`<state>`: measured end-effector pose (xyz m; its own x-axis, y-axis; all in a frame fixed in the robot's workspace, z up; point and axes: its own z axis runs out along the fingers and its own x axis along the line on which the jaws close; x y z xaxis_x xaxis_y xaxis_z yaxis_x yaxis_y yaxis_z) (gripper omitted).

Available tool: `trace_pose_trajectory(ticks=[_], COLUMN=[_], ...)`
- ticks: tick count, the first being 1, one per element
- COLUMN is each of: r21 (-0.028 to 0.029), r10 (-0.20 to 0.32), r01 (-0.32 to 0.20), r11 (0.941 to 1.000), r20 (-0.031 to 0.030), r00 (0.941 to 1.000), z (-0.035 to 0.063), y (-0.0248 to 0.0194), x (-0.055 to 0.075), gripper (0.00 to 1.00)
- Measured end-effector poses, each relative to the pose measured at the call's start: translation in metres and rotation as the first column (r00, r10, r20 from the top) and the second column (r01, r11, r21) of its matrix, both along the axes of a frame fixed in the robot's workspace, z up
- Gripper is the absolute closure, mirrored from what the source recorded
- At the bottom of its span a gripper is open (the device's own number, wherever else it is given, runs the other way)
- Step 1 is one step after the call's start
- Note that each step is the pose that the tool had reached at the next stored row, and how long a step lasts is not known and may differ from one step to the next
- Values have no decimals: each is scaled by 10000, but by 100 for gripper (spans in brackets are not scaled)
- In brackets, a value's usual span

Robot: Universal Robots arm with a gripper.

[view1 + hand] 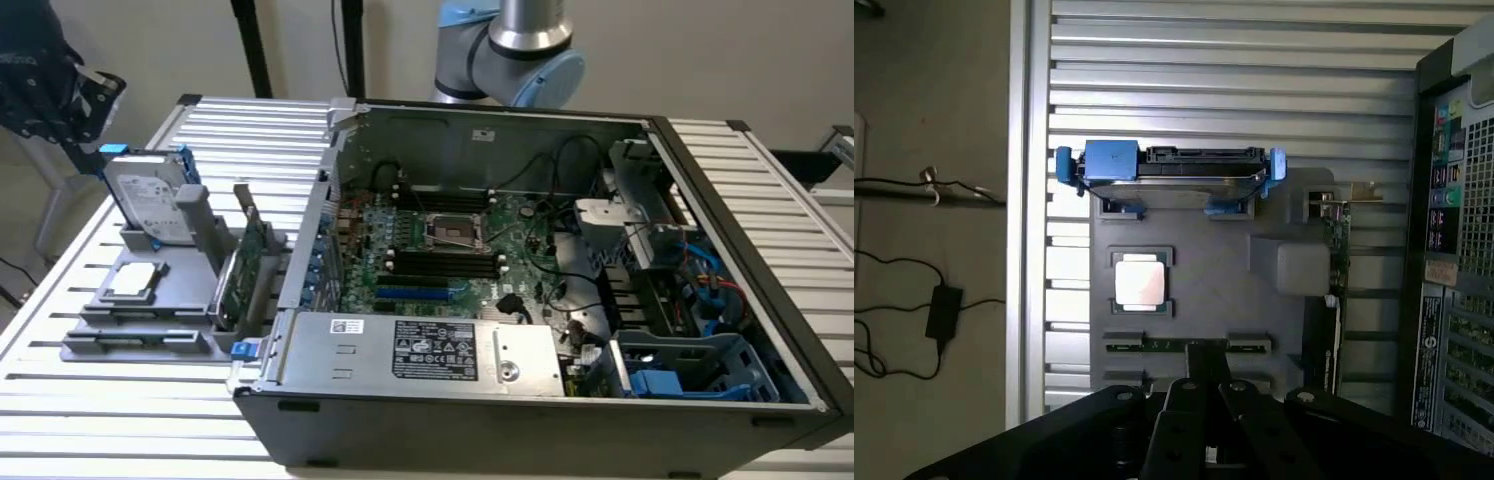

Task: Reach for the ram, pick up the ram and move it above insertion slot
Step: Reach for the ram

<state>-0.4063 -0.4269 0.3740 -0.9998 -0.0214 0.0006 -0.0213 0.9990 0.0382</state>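
The ram (1184, 346) is a thin green stick seen edge-on, standing in a front slot of the grey holder (1204, 230). In the exterior view the ram (140, 340) sits at the near end of that holder (187, 225), to the left of the open computer case. My gripper (1204, 354) hangs high above the holder, shut with nothing in it, and its tips line up just over the middle of the ram. The black memory slots (441, 262) lie on the motherboard inside the case. The arm's upper joints (521, 50) rise behind the case.
The holder also carries a hard drive in a blue frame (144, 195), a processor chip (138, 280) and a taller green expansion card with a metal bracket (247, 270). The case's wall (300, 250) stands between the holder and the motherboard.
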Motion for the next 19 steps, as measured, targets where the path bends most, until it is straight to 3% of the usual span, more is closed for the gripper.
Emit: trace_pose_trajectory(ticks=[14, 19], r21=[1, 1], r10=[147, 204], r01=[-147, -204], r11=[9999, 9998], r20=[-17, -17], r00=[9999, 9998], z=[-15, -64], y=[-263, -417], x=[39, 39], gripper=[89, 89])
